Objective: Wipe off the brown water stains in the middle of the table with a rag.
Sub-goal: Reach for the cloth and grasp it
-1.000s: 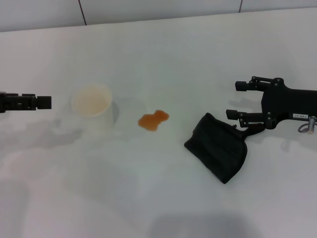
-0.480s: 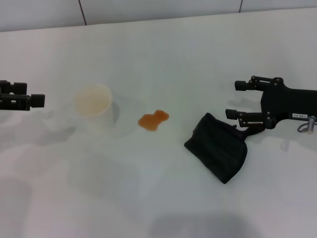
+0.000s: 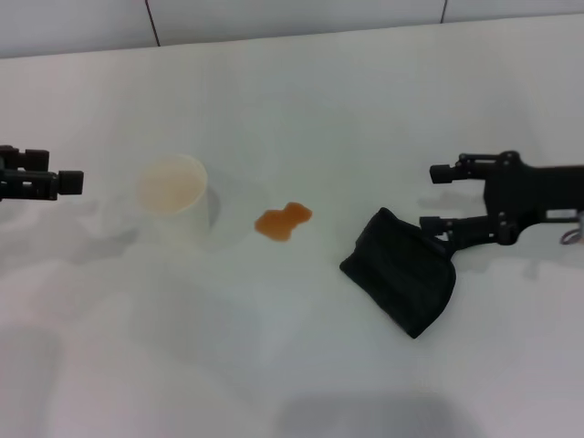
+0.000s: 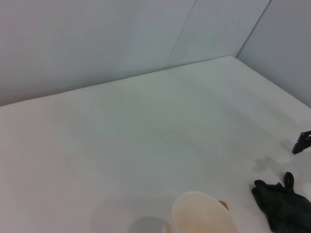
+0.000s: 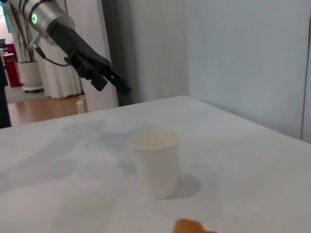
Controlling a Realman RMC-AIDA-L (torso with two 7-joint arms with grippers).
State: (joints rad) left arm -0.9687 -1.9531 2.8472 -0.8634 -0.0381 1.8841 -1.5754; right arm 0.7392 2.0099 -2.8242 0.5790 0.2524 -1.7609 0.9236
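White table (image 3: pixel 301 109), smooth and plain, runs back to a wall. On it, left to right in the head view: white paper cup (image 3: pixel 173 203) upright, mouth open; brown stain (image 3: pixel 283 221) just right of the cup, not touching it, lobed outline; black rag (image 3: pixel 401 271) further right, bunched with folds, well apart from the stain. Right wrist view shows the cup (image 5: pixel 155 162) standing with the stain (image 5: pixel 192 226) on the surface near it.

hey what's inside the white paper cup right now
The cup looks empty: pale inner wall and bottom show from the head view, no liquid seen. Its lowest inside corner nearest the camera is hidden by the rim.
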